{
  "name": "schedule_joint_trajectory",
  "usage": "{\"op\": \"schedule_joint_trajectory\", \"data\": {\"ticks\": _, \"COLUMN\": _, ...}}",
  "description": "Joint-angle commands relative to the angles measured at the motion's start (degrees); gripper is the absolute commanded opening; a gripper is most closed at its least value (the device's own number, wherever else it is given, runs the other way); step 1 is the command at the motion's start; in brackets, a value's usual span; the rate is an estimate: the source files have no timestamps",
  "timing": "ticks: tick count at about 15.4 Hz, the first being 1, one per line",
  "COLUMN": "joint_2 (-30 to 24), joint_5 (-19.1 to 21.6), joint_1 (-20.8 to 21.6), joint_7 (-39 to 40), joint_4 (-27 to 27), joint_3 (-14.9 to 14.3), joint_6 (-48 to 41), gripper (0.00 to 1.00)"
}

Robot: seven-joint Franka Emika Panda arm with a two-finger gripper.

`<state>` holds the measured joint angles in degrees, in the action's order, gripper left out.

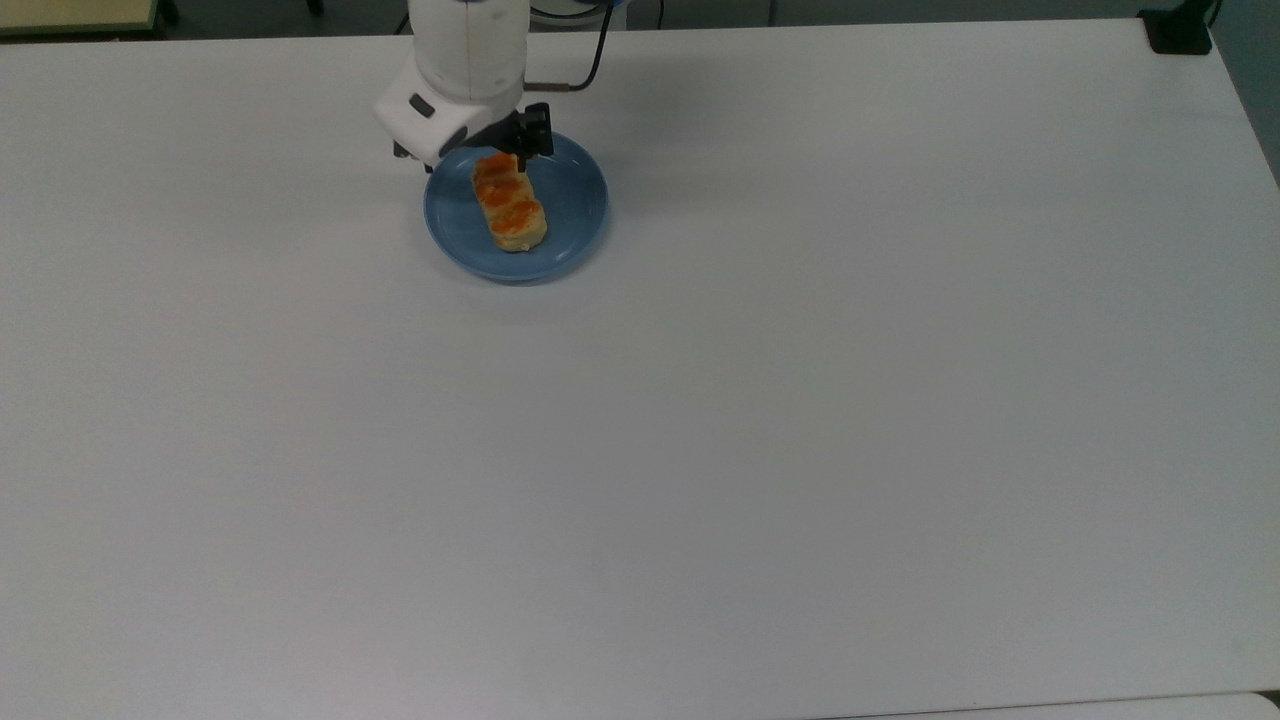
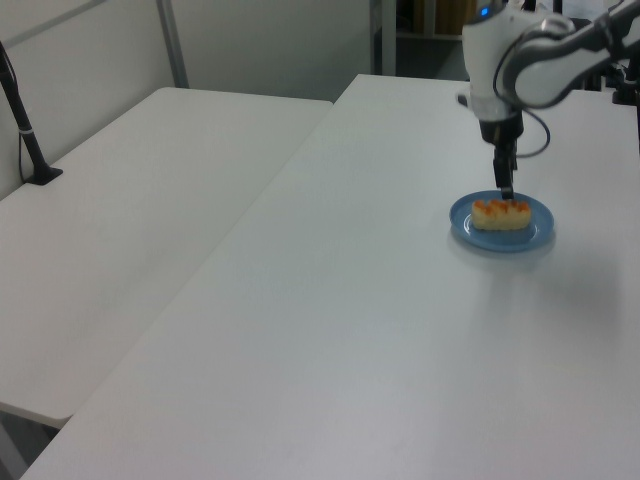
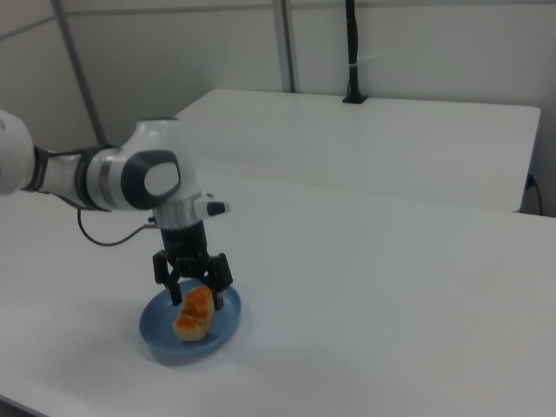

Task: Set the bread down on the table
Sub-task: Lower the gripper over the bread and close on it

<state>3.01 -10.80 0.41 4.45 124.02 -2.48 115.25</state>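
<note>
Right view: tool (image 3: 196, 291) astride bread (image 3: 195, 314).

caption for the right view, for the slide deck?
White robot arm's open black tool straddles the far end of the small orange-glazed bread loaf on the round blue plate, white table around.
</note>
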Motion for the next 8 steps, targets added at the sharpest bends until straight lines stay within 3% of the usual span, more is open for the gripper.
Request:
{"op": "schedule_joint_trajectory", "data": {"ticks": 1, "joint_2": 0.94, "joint_5": -1.16, "joint_1": 0.83, "joint_7": 1.26, "joint_4": 2.19, "joint_3": 0.02, "joint_6": 3.31, "gripper": 1.00}}
{"op": "schedule_joint_trajectory", "data": {"ticks": 8, "joint_2": 2.96, "joint_5": -0.72, "joint_1": 1.97, "joint_7": 1.71, "joint_4": 2.02, "joint_3": 0.19, "joint_6": 5.16, "gripper": 1.00}}
